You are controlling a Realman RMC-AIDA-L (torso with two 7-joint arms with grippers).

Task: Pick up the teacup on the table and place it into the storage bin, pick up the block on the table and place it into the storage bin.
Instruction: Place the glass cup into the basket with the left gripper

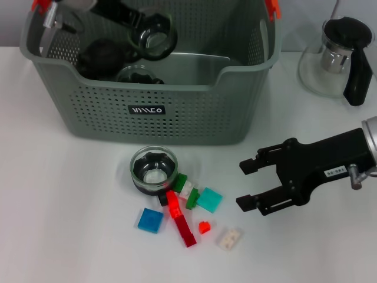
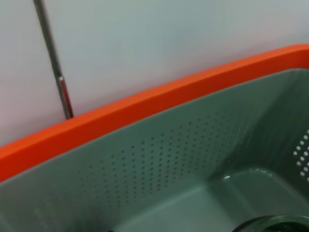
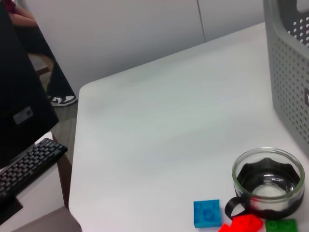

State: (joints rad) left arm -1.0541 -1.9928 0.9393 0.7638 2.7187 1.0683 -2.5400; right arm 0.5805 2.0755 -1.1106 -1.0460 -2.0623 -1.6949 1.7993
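The storage bin (image 1: pixel 177 118) stands at the back of the white table. Inside it my left gripper (image 1: pixel 138 26) hangs near the back wall, shut on a glass teacup (image 1: pixel 154 36) held off the floor. One more cup and a dark round thing lie below. The left wrist view shows the bin wall (image 2: pixel 159 169) and a cup rim (image 2: pixel 275 224). Another teacup (image 1: pixel 154 171) (image 3: pixel 267 188) sits in front of the bin, with loose blocks beside it: blue (image 1: pixel 150 220) (image 3: pixel 207 213), teal (image 1: pixel 210 200), red (image 1: pixel 181 221), white (image 1: pixel 229 238). My right gripper (image 1: pixel 250 184) is open, right of the blocks.
A glass teapot with a black handle (image 1: pixel 339 56) stands at the back right. Small green blocks (image 1: pixel 192 199) lie beside the teacup. In the right wrist view the table's edge (image 3: pixel 77 145) drops off towards a keyboard (image 3: pixel 24 166).
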